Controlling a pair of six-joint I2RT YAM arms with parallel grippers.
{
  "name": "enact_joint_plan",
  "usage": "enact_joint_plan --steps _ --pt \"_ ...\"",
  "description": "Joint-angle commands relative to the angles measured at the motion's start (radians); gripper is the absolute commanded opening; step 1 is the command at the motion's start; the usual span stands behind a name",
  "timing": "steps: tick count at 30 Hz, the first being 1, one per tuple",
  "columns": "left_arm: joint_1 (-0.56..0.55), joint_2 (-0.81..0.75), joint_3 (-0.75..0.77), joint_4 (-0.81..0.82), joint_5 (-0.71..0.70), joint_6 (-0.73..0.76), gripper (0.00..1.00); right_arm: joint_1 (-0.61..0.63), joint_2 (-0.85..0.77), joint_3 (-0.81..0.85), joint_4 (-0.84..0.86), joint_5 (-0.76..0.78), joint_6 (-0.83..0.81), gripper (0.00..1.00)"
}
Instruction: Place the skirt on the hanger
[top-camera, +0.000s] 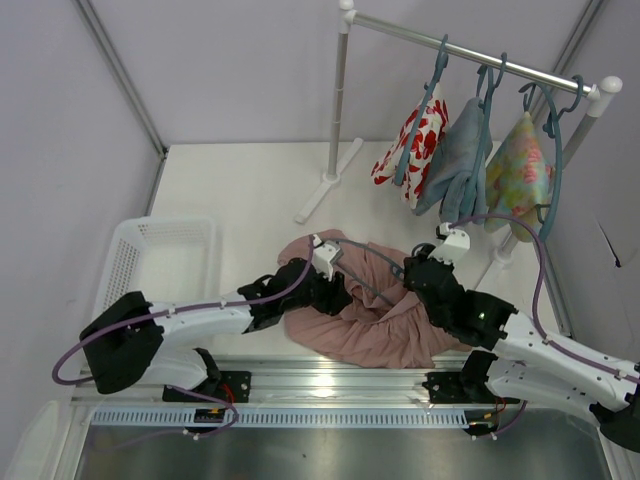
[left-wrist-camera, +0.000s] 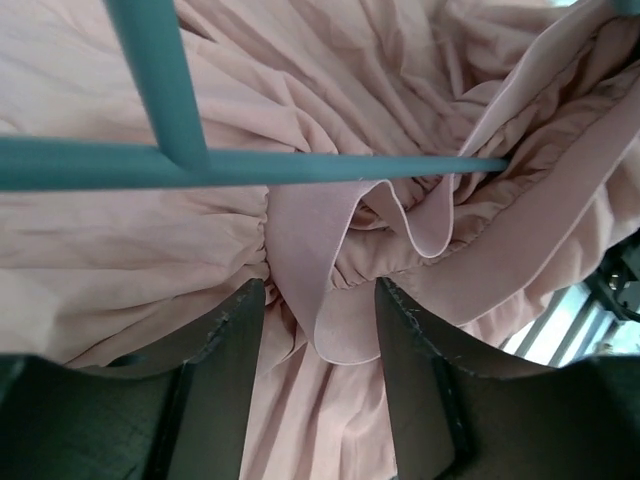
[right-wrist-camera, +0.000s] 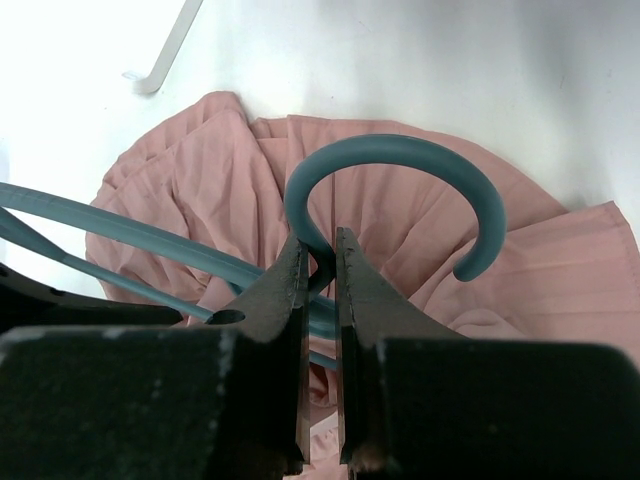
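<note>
The dusty-pink skirt (top-camera: 372, 322) lies bunched on the table between my two arms. The teal hanger (top-camera: 368, 258) is held up over it. In the right wrist view my right gripper (right-wrist-camera: 320, 262) is shut on the base of the hanger's curved hook (right-wrist-camera: 400, 155), above the skirt (right-wrist-camera: 200, 190). In the left wrist view my left gripper (left-wrist-camera: 320, 305) is open, its fingers (left-wrist-camera: 232, 340) on either side of a fold of the skirt's waistband (left-wrist-camera: 335, 330), just below the hanger's bar (left-wrist-camera: 330, 166). In the top view the left gripper (top-camera: 328, 287) is at the skirt's left side and the right gripper (top-camera: 418, 272) at its upper right.
A white garment rack (top-camera: 470, 52) stands at the back right with a red-and-white floral garment (top-camera: 418, 135), a pale blue garment (top-camera: 458, 150) and a yellow-green floral one (top-camera: 522, 165) on teal hangers. Its foot (top-camera: 325, 190) reaches onto the table. A white basket (top-camera: 160, 262) sits at the left.
</note>
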Motion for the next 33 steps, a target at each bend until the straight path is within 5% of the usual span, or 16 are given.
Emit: enact_joint_plan --steps 1,3,6,9,15,21,33 --pt "-0.018 0.031 0.029 0.116 -0.073 0.033 0.52 -0.001 -0.017 0.041 0.003 0.061 0.056 0.00" --pt "-0.020 0.043 0.018 0.136 -0.094 0.031 0.47 -0.003 -0.018 0.046 0.001 0.061 0.057 0.00" --pt "-0.020 0.063 0.013 0.162 -0.132 0.010 0.17 -0.001 -0.015 0.057 -0.005 0.065 0.060 0.00" --pt "-0.020 0.057 0.006 0.165 -0.214 -0.057 0.00 -0.001 -0.014 0.061 -0.025 0.065 0.070 0.00" --pt "0.000 -0.002 -0.059 0.170 -0.314 -0.247 0.00 -0.001 -0.029 0.055 -0.076 0.076 0.117 0.00" --pt "0.094 -0.041 -0.099 0.131 -0.257 -0.337 0.00 -0.001 -0.053 0.038 -0.109 0.087 0.094 0.00" --pt "0.378 -0.157 0.012 -0.080 -0.001 -0.222 0.00 0.080 -0.126 -0.041 -0.003 0.029 -0.088 0.00"
